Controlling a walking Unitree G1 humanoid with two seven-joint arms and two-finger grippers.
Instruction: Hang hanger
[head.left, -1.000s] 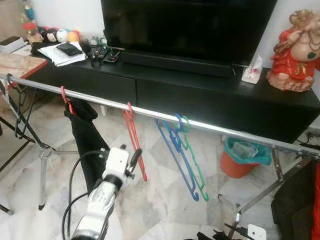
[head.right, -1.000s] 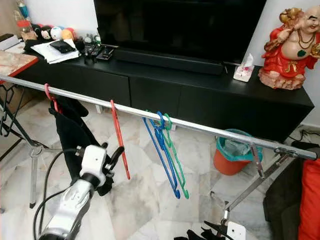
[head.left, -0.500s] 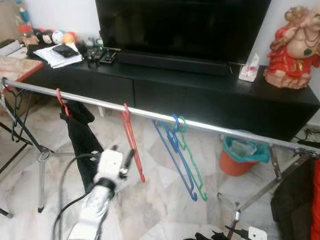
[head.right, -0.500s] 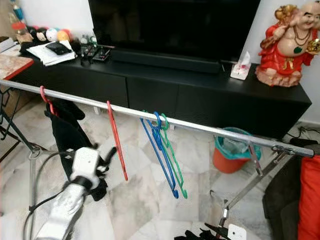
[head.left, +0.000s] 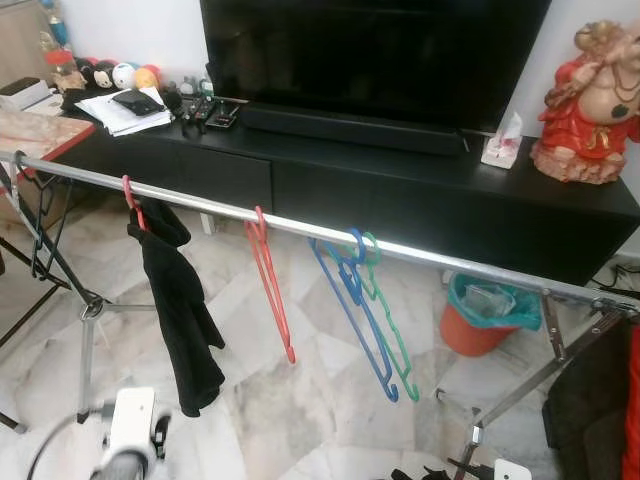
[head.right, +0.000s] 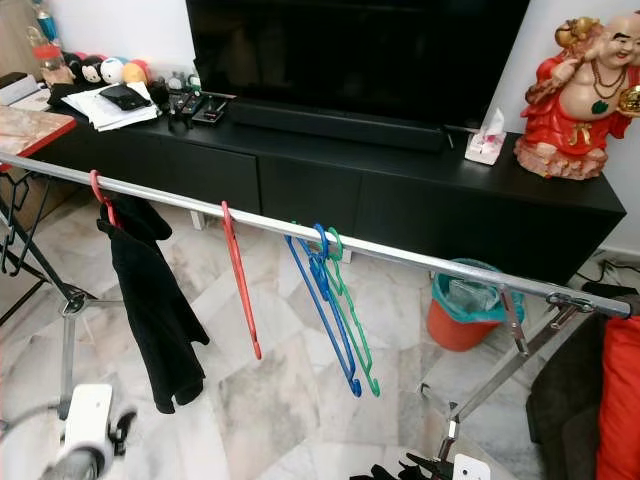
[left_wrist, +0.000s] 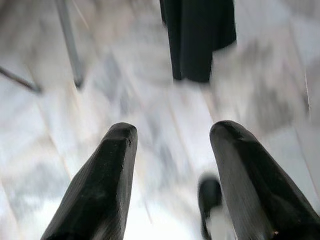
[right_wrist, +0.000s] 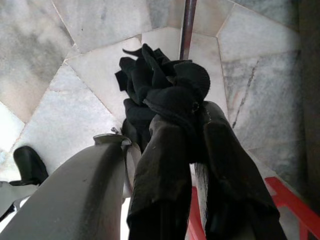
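- The left end effector (left_wrist: 170, 165) is spread and empty, low over the floor.
- The right end effector (right_wrist: 192, 150) pinches a black cloth (right_wrist: 160, 85).
- A red hanger (head.left: 268, 290) hangs on the rail (head.left: 440, 260); it looks light and stiff, best held near its hook.

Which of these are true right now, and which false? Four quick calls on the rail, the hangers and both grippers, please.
1. A black garment hangs from a red hanger on the rail. True.
2. The bare red hanger hangs to the robot's right of the blue hanger. False: it hangs to the blue one's left.
3. The left gripper has open fingers with nothing between them. True.
4. The right gripper is open and holds nothing. False: it is shut on black cloth.
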